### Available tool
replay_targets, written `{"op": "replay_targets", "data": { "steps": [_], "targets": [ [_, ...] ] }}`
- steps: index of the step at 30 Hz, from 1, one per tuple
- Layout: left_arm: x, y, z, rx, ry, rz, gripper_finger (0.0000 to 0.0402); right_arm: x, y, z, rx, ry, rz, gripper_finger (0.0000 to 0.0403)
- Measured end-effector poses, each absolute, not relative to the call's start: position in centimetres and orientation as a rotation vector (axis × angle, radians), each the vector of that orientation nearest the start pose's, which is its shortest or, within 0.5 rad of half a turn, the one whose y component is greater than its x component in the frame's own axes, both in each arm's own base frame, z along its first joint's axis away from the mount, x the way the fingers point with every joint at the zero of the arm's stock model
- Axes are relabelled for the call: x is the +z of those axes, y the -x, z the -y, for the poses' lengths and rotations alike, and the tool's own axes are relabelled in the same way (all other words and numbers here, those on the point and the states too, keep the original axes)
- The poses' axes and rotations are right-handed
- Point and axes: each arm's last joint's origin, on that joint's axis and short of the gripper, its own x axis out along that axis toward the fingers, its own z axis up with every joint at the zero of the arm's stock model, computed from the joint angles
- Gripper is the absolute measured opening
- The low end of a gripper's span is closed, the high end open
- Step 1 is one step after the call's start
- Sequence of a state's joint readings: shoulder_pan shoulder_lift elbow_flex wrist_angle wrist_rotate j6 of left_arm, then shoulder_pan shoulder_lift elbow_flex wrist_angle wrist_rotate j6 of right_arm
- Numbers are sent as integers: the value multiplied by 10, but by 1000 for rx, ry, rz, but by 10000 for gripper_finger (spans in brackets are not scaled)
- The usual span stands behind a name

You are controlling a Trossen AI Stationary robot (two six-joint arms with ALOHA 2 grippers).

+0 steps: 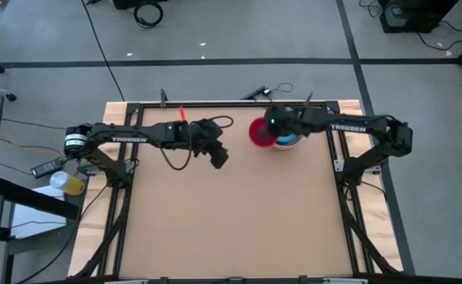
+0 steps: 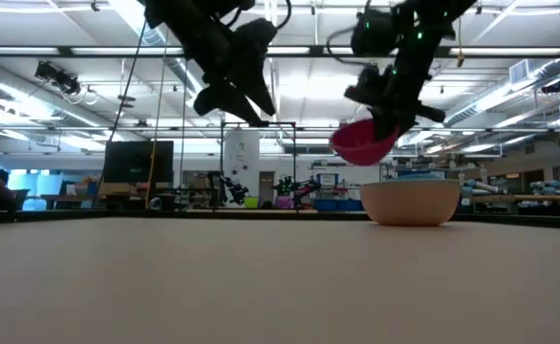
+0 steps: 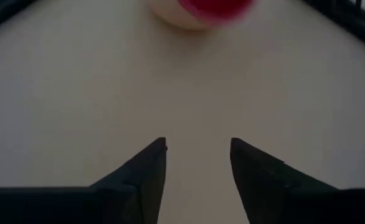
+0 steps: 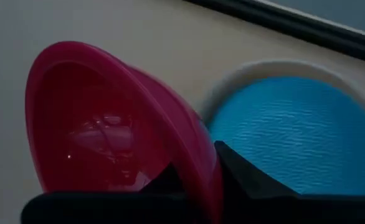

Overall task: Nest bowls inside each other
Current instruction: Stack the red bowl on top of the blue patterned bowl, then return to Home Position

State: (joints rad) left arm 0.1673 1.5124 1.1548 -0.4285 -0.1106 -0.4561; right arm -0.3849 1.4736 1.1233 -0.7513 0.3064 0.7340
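Note:
A magenta-red bowl (image 4: 101,130) hangs tilted in the air, with my right gripper (image 4: 198,168) shut on it, by the far right part of the table. Just beside and below it a pale bowl (image 2: 409,203) rests on its base on the table, with a blue bowl (image 4: 282,130) nested inside it. In the high view the magenta bowl (image 1: 260,132) shows just left of this stack (image 1: 288,142). My left gripper (image 3: 198,149) stands open above the bare table, left of the bowls, with nothing between its fingers. My right gripper holds the magenta bowl by its rim (image 4: 202,163), one finger (image 4: 161,180) inside the bowl and one finger (image 4: 248,174) outside it. The fingers slant downward onto the rim. The bowl is lifted clear of the table and tilted, hanging beside the stack.
A black frame (image 1: 215,105) runs around the brown tabletop, close behind the stack. The wide near part of the table (image 1: 231,229) is bare board. A yellow-capped bottle (image 1: 67,183) and other items lie off the table's left side.

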Motion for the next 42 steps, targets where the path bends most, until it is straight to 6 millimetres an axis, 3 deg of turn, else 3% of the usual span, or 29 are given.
{"op": "replay_targets", "data": {
  "steps": [4,12,17,20,26,30,36,42],
  "targets": [
    [263,-314,-56,447,431,-796,186,249,-245,147,-1054,-707,-911,43],
    [260,-310,-55,439,399,-849,187,226,-214,173,-1068,-793,-997,38],
    [260,-310,-55,424,369,-854,187,202,-202,173,-1057,-855,-1033,45],
    [260,-310,-55,422,365,-854,187,197,-201,172,-1055,-875,-1013,76],
    [260,-310,-55,417,353,-860,188,211,-200,171,-1127,-849,-910,169],
    [259,-309,-55,421,360,-870,188,226,-191,166,-1207,-812,-845,207],
    [259,-309,-55,425,369,-872,188,235,-183,166,-1235,-777,-824,213],
    [261,-310,-55,423,370,-853,188,217,-184,171,-1238,-773,-911,208]
  ]
}}
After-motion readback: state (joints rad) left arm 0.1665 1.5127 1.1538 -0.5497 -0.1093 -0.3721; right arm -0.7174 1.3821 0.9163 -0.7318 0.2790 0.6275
